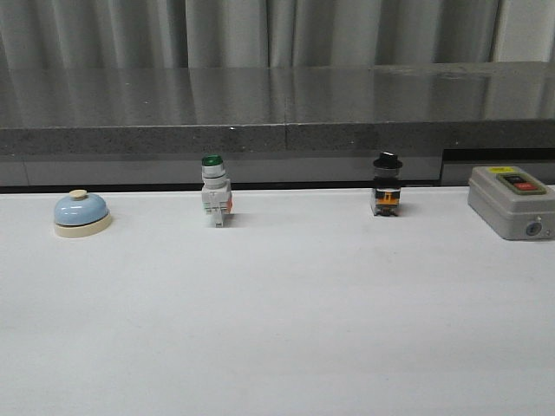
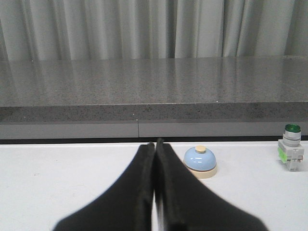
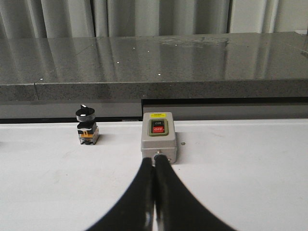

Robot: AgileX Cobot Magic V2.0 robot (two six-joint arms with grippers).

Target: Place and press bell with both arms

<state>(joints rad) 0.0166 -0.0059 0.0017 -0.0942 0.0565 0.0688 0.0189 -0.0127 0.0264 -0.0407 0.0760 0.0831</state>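
Observation:
The light-blue bell [image 1: 81,212] with a cream base and cream button stands upright at the far left of the white table [image 1: 277,329]. It also shows in the left wrist view [image 2: 200,161], beyond and just beside my left gripper [image 2: 154,145], which is shut and empty. My right gripper [image 3: 154,160] is shut and empty, its tips in front of the grey box. Neither arm shows in the front view.
A white green-capped push-button switch [image 1: 215,192] stands mid-left at the table's back and shows in the left wrist view [image 2: 290,148]. A black-knobbed switch [image 1: 387,185] stands mid-right. A grey box with red and green buttons [image 1: 512,201] sits far right. A grey stone ledge [image 1: 277,108] runs behind.

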